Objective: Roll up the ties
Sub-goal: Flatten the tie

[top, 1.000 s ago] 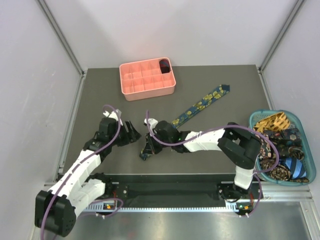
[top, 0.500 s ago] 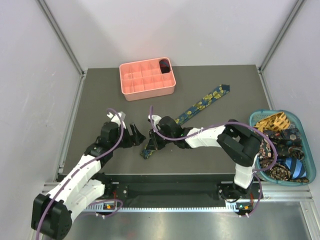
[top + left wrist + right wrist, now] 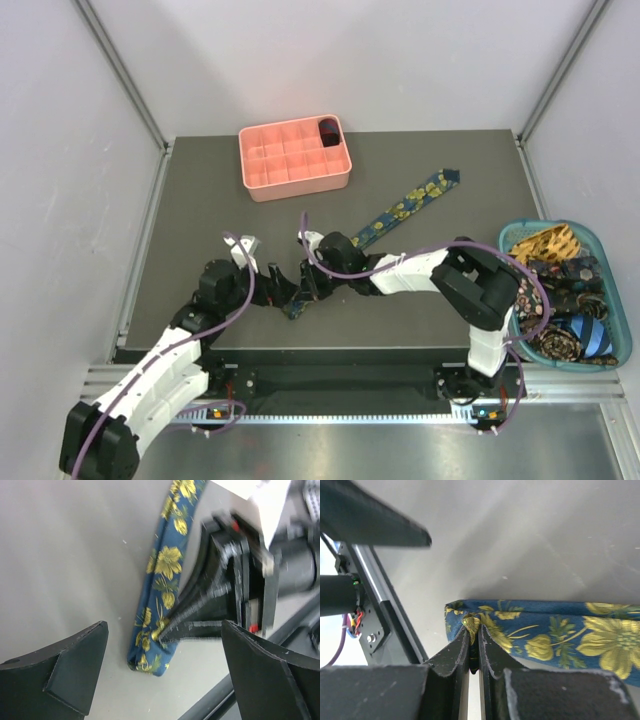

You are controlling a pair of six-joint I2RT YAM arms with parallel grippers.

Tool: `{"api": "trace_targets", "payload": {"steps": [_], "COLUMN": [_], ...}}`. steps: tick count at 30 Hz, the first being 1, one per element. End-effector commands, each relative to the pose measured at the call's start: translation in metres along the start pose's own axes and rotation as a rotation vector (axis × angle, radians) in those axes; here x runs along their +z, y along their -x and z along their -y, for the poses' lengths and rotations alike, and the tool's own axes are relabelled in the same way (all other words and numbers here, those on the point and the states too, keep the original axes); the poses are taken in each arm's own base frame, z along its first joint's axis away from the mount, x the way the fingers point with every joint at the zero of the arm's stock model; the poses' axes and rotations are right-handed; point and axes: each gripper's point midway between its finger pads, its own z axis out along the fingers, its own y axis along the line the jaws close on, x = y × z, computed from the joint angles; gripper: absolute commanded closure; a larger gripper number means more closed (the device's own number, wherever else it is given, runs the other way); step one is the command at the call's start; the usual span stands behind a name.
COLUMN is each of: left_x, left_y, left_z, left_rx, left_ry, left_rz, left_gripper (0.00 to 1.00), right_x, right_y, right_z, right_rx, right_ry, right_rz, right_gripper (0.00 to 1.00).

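The tie [image 3: 405, 205] lies flat on the table [image 3: 200, 200]. It runs on a slant from its pointed tip at the far right down to its near end, which sits between the two arms close to the near edge. That near end appears doubled over on itself.

The right gripper [image 3: 471, 632] is clamped on this end, low to the table, with a small bunch of cloth nipped between its fingertips. The left gripper [image 3: 164, 630] is just beside it on the left. Its jaws are spread wide and hold nothing, and in its wrist view the tie's end and the right fingers fall between its own.

The step in hand looks like starting the roll, with the pinched end as the core. The left gripper probably needs to close across the tie's width just past the pinch, on cloth only, because the two sets of fingers are crowded and could easily clash.

The fabric looks silky, so it is likely to slide. A firm, square hold on both edges should help prevent the first turn from skewing into a cone. A light pull along the strip would help each wrap lie tight. The rest of the tie is straight and nothing rests on it, so it should feed cleanly.

The tray [image 3: 262, 170] holds one dark coil [image 3: 328, 131] in its far right compartment. That suggests the finished roll must be compact enough to fit a compartment. More ties [image 3: 560, 290] wait in the basket [image 3: 600, 240] on the right.
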Motion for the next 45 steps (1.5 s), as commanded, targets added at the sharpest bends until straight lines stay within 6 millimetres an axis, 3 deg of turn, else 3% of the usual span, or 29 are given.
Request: {"api": "trace_targets", "payload": {"steps": [1,5,13,15,21,26,28,32,36,38,41,42,45], "left_x": [0.004,0.006,0.008,0.010,0.017,0.015,0.013,0.012,0.010,0.006,-0.002,-0.004,-0.009], "left_y": [0.005,0.002,0.007,0.000,-0.004,0.006,0.007,0.009,0.025,0.037,0.060,0.069,0.078], "left_z": [0.019,0.019,0.018,0.010,0.015,0.018,0.015,0.016,0.024,0.025,0.023,0.020,0.018], "left_rx": [0.123,0.135,0.137,0.142,0.179,0.205,0.207,0.204,0.196,0.190,0.194,0.191,0.188], "left_ry": [-0.138,-0.122,-0.087,-0.046,-0.022,0.010,0.026,0.024,0.018,0.034,0.071,0.095,0.109], "left_rz": [0.061,0.056,0.065,0.023,-0.007,0.027,0.029,0.037,0.080,0.126,0.229,0.275,0.349], "left_gripper": [0.01,0.01,0.01,0.01,0.01,0.01,0.01,0.01,0.01,0.01,0.01,0.01,0.01], "right_x": [0.001,0.000,0.000,0.002,-0.003,-0.022,-0.030,-0.043,-0.067,-0.083,-0.117,-0.141,-0.185], "right_y": [0.006,0.008,0.006,0.005,0.008,0.028,0.035,0.051,0.074,0.085,0.095,0.102,0.112], "right_z": [0.011,0.025,0.036,0.037,0.036,0.027,0.031,0.039,0.044,0.060,0.082,0.096,0.126], "right_rx": [0.010,0.032,0.035,0.033,0.028,0.020,0.018,0.017,0.031,0.055,0.122,0.137,0.212], "right_ry": [-0.002,-0.012,-0.014,-0.022,-0.034,-0.074,-0.126,-0.185,-0.222,-0.298,-0.450,-0.568,-0.771], "right_rz": [0.025,0.024,0.013,0.005,0.016,0.065,0.076,0.120,0.183,0.225,0.296,0.359,0.464], "right_gripper": [0.93,0.93,0.92,0.87,0.66,0.57,0.46,0.43,0.39,0.32,0.14,0.03,0.00]}}
